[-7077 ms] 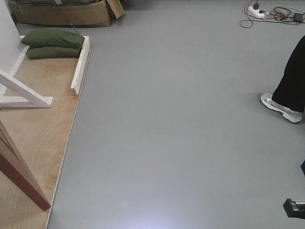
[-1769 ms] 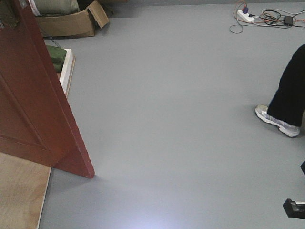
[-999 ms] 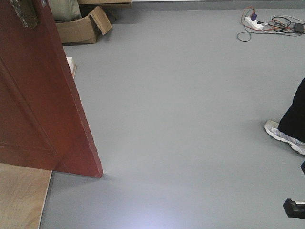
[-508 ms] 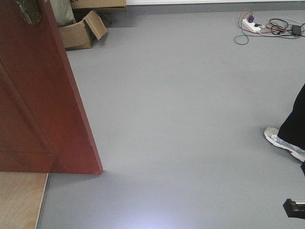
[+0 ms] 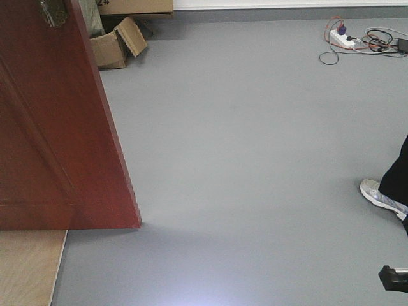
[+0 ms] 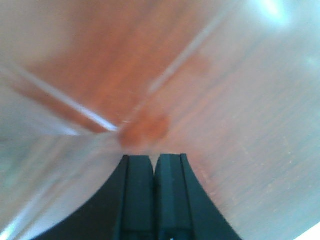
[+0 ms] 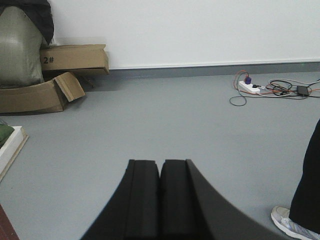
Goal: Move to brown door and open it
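Left wrist view shows my left gripper [image 6: 154, 165] with its two black fingers pressed together, nothing between them, their tips just off the tall glossy reddish-brown wooden door [image 6: 210, 100]. Its surface fills that whole view, blurred, with pale lines of a recessed panel meeting just above my fingertips; I cannot tell whether the tips touch the wood.

My right gripper [image 7: 160, 170] is likewise closed on nothing, its black fingers side by side, pointing out over the plain grey floor [image 7: 165, 120]. Beyond it, near the white wall, sit open brown cardboard boxes [image 7: 50, 80] at the left and a white power strip with tangled cables [image 7: 250, 88] at the right.

From the front view, the door [image 5: 57, 127] stands at the left, its bottom corner over the grey floor, past the edge of a pale plywood floor board [image 5: 29, 268]. A dark ornate metal handle plate [image 5: 53, 11] shows at its top. A grey sneaker below a black trouser leg [image 5: 382, 197] stands at the right edge.
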{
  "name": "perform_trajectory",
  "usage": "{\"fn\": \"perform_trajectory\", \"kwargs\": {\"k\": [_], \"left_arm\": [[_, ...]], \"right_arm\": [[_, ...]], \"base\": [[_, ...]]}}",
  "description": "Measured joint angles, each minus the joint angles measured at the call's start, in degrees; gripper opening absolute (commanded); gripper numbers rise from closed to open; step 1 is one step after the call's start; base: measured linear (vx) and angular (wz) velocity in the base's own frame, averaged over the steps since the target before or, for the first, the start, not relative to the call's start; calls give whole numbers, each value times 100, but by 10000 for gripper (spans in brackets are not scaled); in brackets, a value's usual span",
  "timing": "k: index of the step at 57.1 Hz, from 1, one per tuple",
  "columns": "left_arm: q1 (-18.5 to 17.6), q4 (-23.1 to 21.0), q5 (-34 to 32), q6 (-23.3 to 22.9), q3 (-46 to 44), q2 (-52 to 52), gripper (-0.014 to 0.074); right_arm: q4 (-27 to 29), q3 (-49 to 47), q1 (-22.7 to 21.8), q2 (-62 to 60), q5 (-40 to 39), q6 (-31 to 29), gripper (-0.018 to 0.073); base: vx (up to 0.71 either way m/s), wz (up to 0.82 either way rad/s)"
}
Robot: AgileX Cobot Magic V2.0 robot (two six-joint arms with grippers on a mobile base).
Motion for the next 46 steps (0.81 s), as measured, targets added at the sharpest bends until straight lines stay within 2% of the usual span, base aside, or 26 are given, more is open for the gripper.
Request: {"fn": "perform_trajectory", "kwargs": {"k": [36,46], "left_arm": [[6,0,-16,0,0,0,-4],[6,61,254,0,0,0,-4]], "right_arm": [[0,0,0,0,0,0,0],[0,0,0,0,0,0,0]], "base": [[1,1],[0,0]]}}
